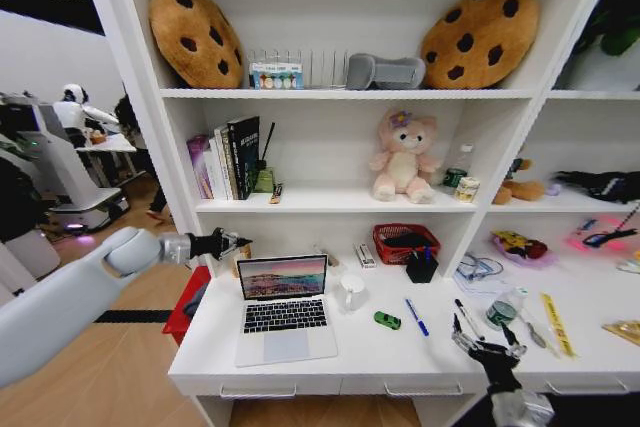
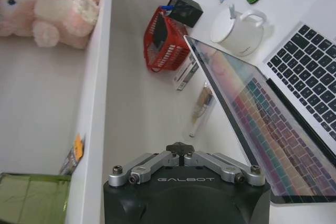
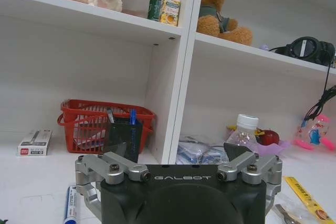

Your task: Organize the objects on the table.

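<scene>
Evidently at the reach stage, the left gripper, fingers pinched together and empty, hovered just behind the silver laptop; the right gripper stood spread wide beside the pens. Next called for choosing and descending.

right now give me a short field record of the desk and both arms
desk: white, drawers below
laptop: open, screen lit, at the desk's left end
toy car: green, right of laptop
blue pen: flat, right of car
mug: white, beside laptop
left gripper: raised behind laptop, jaws shut
right gripper: over desk front, jaws open
</scene>
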`<state>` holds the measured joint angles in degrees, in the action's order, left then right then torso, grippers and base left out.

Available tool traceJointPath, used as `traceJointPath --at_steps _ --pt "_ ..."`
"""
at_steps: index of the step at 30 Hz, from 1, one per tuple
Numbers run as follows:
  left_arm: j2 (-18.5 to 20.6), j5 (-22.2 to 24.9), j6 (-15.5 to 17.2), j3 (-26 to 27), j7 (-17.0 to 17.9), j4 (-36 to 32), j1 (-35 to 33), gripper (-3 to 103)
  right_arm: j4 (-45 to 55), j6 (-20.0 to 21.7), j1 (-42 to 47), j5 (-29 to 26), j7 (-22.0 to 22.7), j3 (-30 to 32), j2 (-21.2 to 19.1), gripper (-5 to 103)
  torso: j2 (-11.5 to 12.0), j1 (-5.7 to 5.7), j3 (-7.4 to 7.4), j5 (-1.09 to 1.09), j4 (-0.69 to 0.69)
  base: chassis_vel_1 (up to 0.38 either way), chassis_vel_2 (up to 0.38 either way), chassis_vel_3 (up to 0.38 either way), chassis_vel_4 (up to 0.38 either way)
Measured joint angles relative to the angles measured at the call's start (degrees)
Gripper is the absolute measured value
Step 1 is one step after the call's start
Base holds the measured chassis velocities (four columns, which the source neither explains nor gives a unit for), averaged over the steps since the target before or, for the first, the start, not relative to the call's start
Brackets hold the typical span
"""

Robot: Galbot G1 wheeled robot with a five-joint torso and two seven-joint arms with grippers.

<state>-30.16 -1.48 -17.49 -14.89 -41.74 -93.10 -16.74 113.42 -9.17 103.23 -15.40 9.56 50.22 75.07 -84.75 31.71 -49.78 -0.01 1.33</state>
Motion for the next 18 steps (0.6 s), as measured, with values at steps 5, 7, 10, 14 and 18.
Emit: traceJointPath --at_steps 5,7,10,14,18 --pt "-2.5 -1.1 -0.7 -6.0 -2.2 2.7 4.9 0 -1.2 -0.7 0.1 -0.8 -0.4 0.9 0.1 100 0.0 0.0 0.0 0.01 -0.02 0.0 0.0 0.0 0.0" --pt "-2.9 -1.3 -0.9 -6.9 -2.5 3.2 5.7 0 -1.4 -0.8 0.1 -0.9 -0.5 1.0 0.1 100 0.0 0.0 0.0 0.0 -0.02 0.0 0.0 0.0 0.0" --pt "-4.2 -1.5 -1.0 -9.7 -3.4 4.4 7.8 0 -2.3 -1.4 0.0 -1.3 -0.8 1.4 0.2 100 0.0 0.0 0.0 0.01 -0.02 0.0 0.0 0.0 0.0" --pt "-5.0 -1.3 -1.0 -11.5 -4.4 5.1 9.0 0 -3.4 -2.1 -0.1 -1.6 -1.1 1.7 0.4 100 0.0 0.0 0.01 0.01 -0.02 0.0 0.0 0.0 0.0" --pt "-4.1 -0.9 0.3 -11.9 -6.1 4.3 9.0 0 -4.1 -2.5 -0.1 -1.8 -1.3 1.9 0.4 100 0.0 0.0 0.01 0.01 -0.02 0.0 0.0 0.0 0.0"
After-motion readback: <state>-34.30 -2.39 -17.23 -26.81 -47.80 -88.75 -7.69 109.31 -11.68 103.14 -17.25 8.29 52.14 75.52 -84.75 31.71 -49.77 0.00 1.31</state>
